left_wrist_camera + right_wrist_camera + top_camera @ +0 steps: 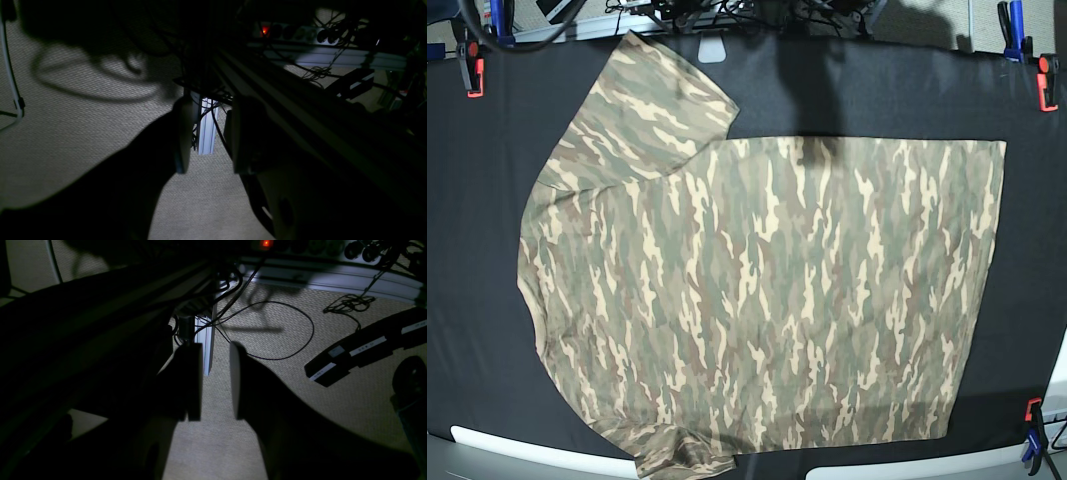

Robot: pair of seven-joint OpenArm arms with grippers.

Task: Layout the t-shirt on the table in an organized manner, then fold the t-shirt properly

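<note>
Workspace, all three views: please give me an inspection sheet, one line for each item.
Surface: table under black cloth, mostly covered by the shirt.
Job's things: t-shirt spread flat, collar side at the base view's left, one sleeve at top left, the other bunched at the bottom edge; no fold made.
Clutter: nothing seen on the cloth.
Grippers: left gripper and right gripper both open and empty, over woven floor beside the frame, away from the shirt.
Cables: black cable loop on the floor.
Surroundings: power strip with a red light; clamps at the table edges.
</note>
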